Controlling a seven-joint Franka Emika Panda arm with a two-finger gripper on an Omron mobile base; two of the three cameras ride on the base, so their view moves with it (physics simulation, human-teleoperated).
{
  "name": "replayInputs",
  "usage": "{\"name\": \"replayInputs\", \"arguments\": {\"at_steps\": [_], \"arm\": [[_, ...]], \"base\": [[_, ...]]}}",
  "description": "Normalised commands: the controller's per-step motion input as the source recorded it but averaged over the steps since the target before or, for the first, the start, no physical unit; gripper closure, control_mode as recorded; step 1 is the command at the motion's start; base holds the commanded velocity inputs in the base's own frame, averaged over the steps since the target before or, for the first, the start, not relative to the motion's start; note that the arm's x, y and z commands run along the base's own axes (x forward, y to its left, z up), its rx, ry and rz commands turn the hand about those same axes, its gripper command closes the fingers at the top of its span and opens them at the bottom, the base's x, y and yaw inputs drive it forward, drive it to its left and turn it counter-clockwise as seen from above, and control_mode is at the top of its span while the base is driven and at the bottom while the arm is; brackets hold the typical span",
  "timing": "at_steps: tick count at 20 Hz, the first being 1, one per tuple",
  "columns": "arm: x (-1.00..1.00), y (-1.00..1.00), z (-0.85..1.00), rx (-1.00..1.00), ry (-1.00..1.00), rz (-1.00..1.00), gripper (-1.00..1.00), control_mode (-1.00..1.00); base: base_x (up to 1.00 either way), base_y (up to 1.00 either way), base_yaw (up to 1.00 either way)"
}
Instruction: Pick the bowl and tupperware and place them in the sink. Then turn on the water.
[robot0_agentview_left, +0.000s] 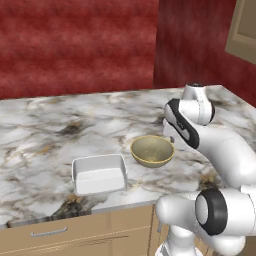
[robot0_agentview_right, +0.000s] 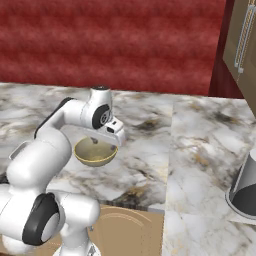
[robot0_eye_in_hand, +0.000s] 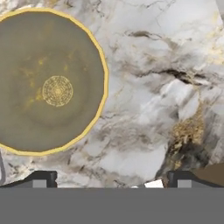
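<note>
The olive-gold bowl (robot0_agentview_left: 152, 150) stands upright on the marble counter, just right of the white tupperware (robot0_agentview_left: 99, 173), which lies near the counter's front edge. My gripper (robot0_eye_in_hand: 111, 181) hangs open above the counter, pointing down, with nothing between its fingers. In the hand view the bowl (robot0_eye_in_hand: 48, 81) lies up and to the left, off the line between the fingertips (robot0_eye_in_hand: 41, 179). From the right base view the gripper (robot0_agentview_right: 97, 142) hovers over the bowl (robot0_agentview_right: 95, 154) near its rim. The sink is partly in view, and no water is seen.
The grey sink is set into the counter far to the right. A wall cabinet (robot0_agentview_right: 242, 40) hangs at the upper right. The counter's front edge with a drawer (robot0_agentview_left: 50, 232) runs below the tupperware. A red wall backs the counter.
</note>
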Motion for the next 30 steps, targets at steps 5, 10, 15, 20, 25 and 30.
{"name": "replayInputs", "arguments": {"at_steps": [5, 10, 15, 20, 25, 30], "arm": [[0.46, -0.02, -0.02, 0.0, 0.14, -0.21, -1.0, -1.0], [0.3, -0.07, -0.15, 0.01, 0.05, -0.08, -1.0, -1.0], [0.26, -0.04, -0.32, 0.04, 0.0, 0.0, -1.0, -1.0], [0.19, 0.0, -0.49, 0.06, -0.01, 0.0, -1.0, -1.0], [0.27, 0.0, -0.48, 0.03, -0.03, 0.0, -1.0, -1.0], [0.16, 0.0, -0.2, 0.0, 0.0, 0.0, -1.0, -1.0]], "base": [[0.0, 0.0, 0.0], [0.0, 0.0, 0.0], [0.0, 0.0, 0.0], [0.0, 0.0, 0.0], [0.0, 0.0, 0.0], [0.0, 0.0, 0.0]]}}
